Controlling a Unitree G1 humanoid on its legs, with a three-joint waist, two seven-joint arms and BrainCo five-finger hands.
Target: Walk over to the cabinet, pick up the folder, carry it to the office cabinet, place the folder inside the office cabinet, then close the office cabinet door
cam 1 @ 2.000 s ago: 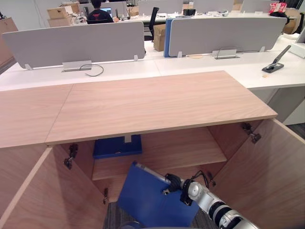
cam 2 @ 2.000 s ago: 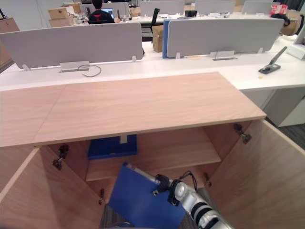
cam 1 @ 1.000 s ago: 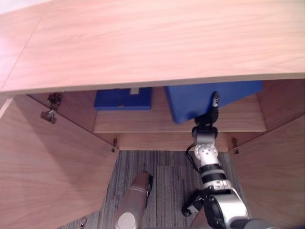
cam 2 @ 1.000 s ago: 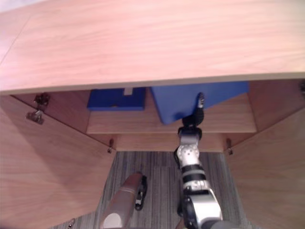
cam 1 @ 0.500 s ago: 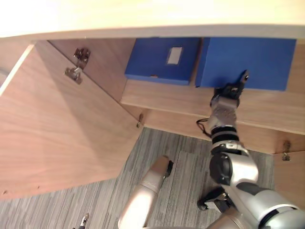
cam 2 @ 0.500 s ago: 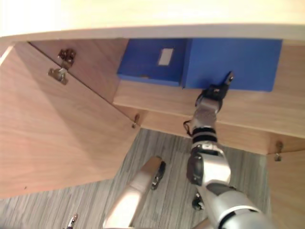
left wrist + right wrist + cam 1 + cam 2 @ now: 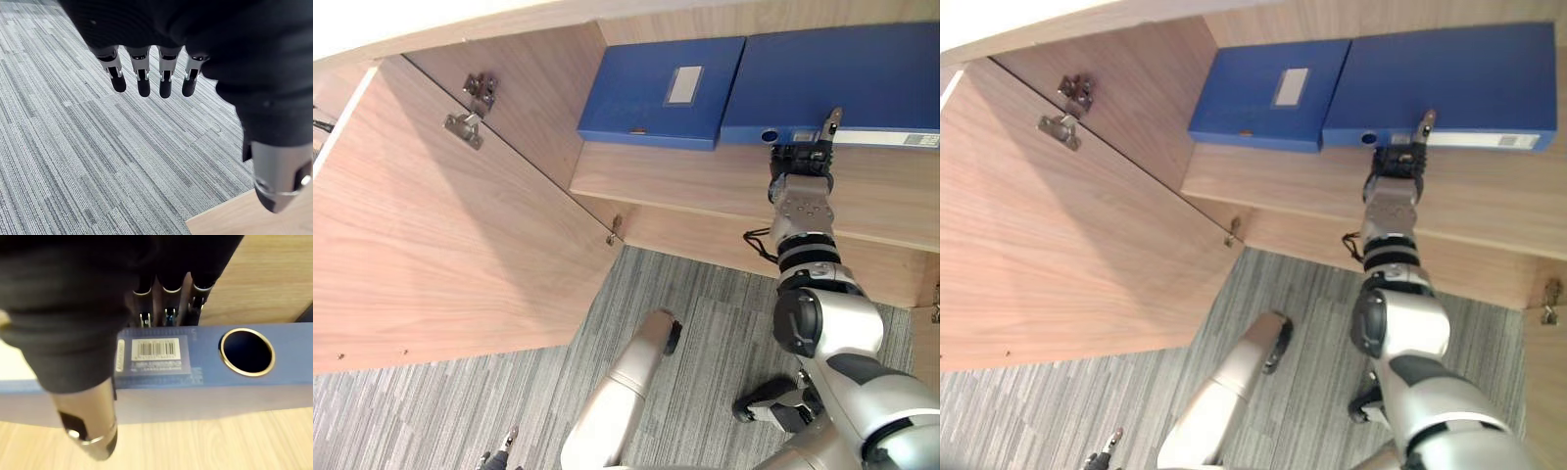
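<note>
Right wrist view: folder on shelf, the opened right hand at its spine.

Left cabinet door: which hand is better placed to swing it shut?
Left, likely: the left hand hangs open and empty over the carpet near the open door, while the right hand is open at the folder on the shelf.

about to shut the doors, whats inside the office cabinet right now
Two blue folders lie flat, side by side, on the shelf: the folder whose spine the open right hand is at, and a second folder to its left. Anything behind or under them is covered.
</note>
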